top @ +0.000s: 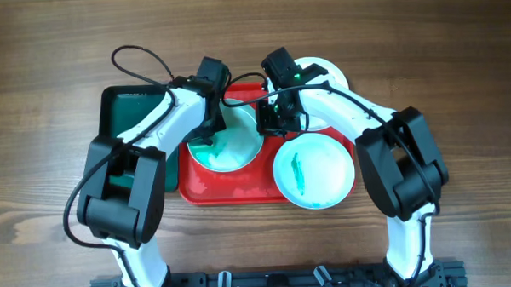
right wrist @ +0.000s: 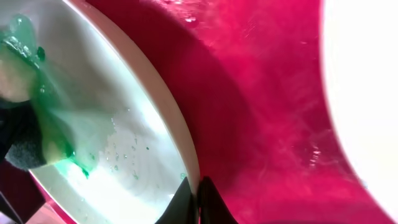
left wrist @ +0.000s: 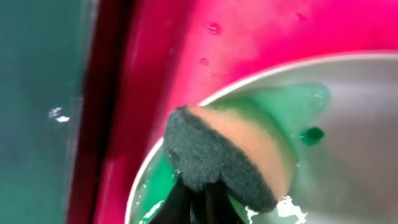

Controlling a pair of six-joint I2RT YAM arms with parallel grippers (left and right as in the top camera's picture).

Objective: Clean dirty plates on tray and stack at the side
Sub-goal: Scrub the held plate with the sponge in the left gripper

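The red tray (top: pixel 231 185) lies mid-table. A plate (top: pixel 232 148) with green soapy smear sits on its left half. My left gripper (top: pixel 209 132) is shut on a sponge (left wrist: pixel 227 158), grey scrub side and orange body, pressed on that plate's left rim (left wrist: pixel 149 163). My right gripper (top: pixel 276 119) is shut on the same plate's right rim (right wrist: pixel 184 155), pinching it between the fingertips (right wrist: pixel 196 190). A second plate (top: pixel 314 169) with a green streak lies at the tray's right edge. A third, white plate (top: pixel 326 77) lies behind the right arm, partly hidden.
A dark green tray (top: pixel 128 110) lies left of the red tray, under the left arm. Green suds pool on the plate (left wrist: pixel 286 106). The wooden table (top: pixel 48 65) surrounds the trays. The arm bases stand at the front edge.
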